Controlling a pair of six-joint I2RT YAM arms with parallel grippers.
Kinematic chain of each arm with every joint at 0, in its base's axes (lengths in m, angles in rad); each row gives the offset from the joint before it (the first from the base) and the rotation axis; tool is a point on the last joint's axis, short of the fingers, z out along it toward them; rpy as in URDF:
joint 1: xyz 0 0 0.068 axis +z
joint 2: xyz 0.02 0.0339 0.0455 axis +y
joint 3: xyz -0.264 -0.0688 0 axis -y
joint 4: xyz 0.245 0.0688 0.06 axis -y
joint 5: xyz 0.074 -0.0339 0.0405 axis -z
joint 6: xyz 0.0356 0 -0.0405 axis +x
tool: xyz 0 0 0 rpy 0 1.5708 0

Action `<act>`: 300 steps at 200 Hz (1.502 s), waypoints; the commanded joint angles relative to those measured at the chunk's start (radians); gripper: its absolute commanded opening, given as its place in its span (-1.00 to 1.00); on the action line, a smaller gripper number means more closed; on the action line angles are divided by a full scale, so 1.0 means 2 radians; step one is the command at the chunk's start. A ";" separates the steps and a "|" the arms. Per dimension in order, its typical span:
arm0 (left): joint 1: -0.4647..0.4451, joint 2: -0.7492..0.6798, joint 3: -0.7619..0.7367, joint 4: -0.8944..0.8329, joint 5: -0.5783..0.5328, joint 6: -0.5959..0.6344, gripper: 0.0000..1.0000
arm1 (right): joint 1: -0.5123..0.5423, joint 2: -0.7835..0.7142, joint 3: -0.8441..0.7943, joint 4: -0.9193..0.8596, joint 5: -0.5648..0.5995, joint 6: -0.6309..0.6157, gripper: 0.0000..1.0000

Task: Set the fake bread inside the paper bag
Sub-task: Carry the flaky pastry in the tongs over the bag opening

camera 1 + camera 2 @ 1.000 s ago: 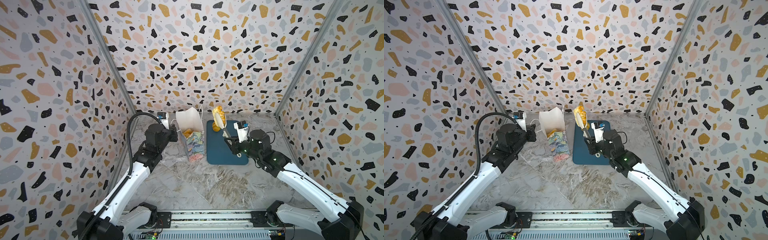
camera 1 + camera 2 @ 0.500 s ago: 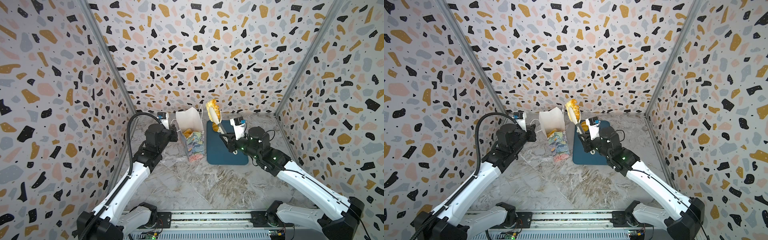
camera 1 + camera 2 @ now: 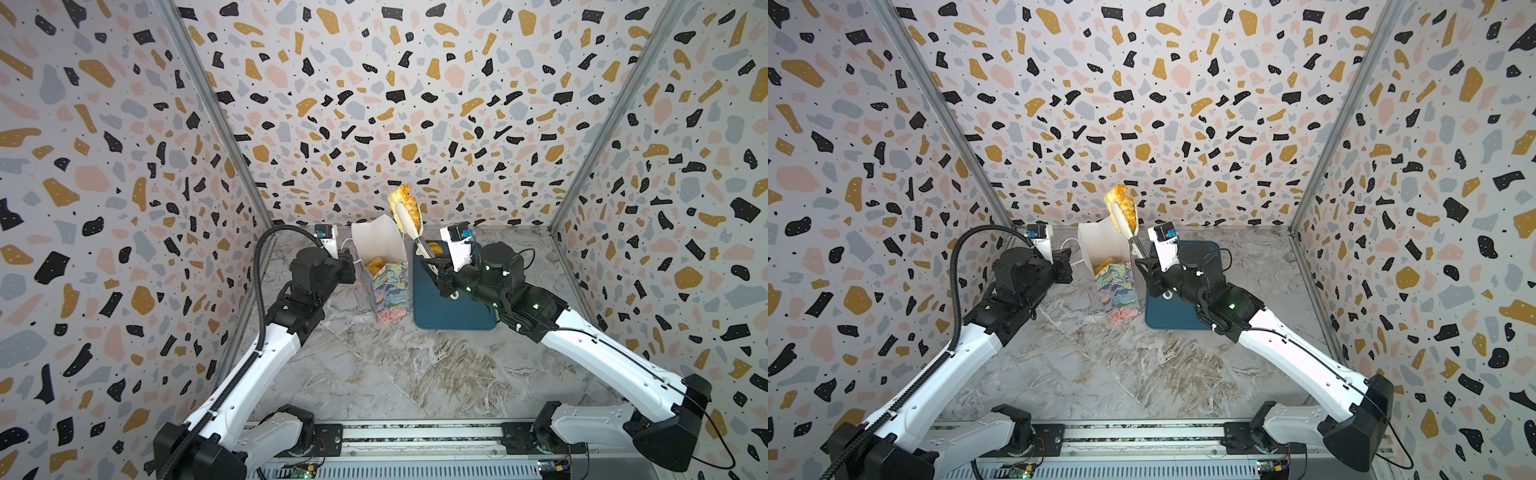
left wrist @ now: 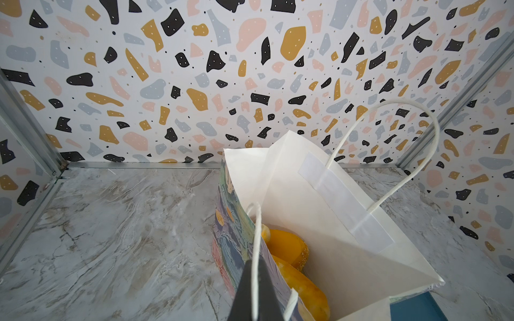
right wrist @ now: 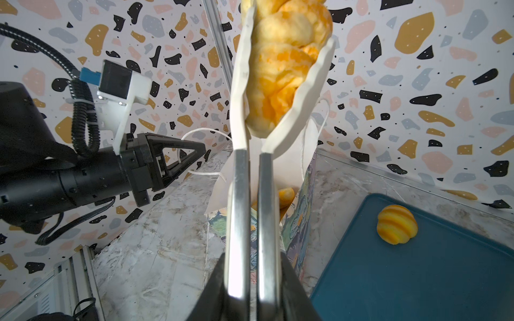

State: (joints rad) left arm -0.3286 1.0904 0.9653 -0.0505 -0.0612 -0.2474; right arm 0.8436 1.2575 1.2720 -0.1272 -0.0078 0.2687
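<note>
- Your right gripper [image 5: 251,280] is clamped on the tongs [image 3: 420,245]; these pinch a twisted bread [image 3: 404,204] raised above the paper bag [image 3: 386,286];
- Your left gripper [image 4: 256,291] is closed on the bag's cord handle;
- One ridged roll [image 5: 397,224] lies on the tray [image 5: 417,278].

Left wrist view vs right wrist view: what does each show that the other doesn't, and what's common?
Only left wrist: the taped white strip inside the floral paper bag.
Only right wrist: metal tongs in the shut right hand, clamping a lumpy golden toy bread; a ridged orange roll on the flat dark-blue tray.
Both: the bag, orange bread inside it, the tray, the marble tabletop, the left hand shut on the bag.
</note>
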 commanded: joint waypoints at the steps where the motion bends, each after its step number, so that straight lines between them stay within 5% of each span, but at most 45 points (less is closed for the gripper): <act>1: -0.001 -0.005 -0.005 0.013 0.004 0.001 -1.00 | 0.014 0.006 0.034 0.015 0.014 -0.013 -0.70; 170: -0.002 -0.005 -0.006 0.014 0.003 0.002 -1.00 | 0.045 0.100 0.107 -0.073 0.062 -0.025 -0.63; 300: -0.001 -0.008 -0.005 0.013 0.000 0.002 -1.00 | 0.047 0.148 0.155 -0.149 0.090 -0.027 -0.33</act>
State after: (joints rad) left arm -0.3286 1.0904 0.9649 -0.0505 -0.0616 -0.2474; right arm 0.9302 1.5681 1.5204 -0.4149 0.1413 0.2222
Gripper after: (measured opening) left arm 0.046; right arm 0.324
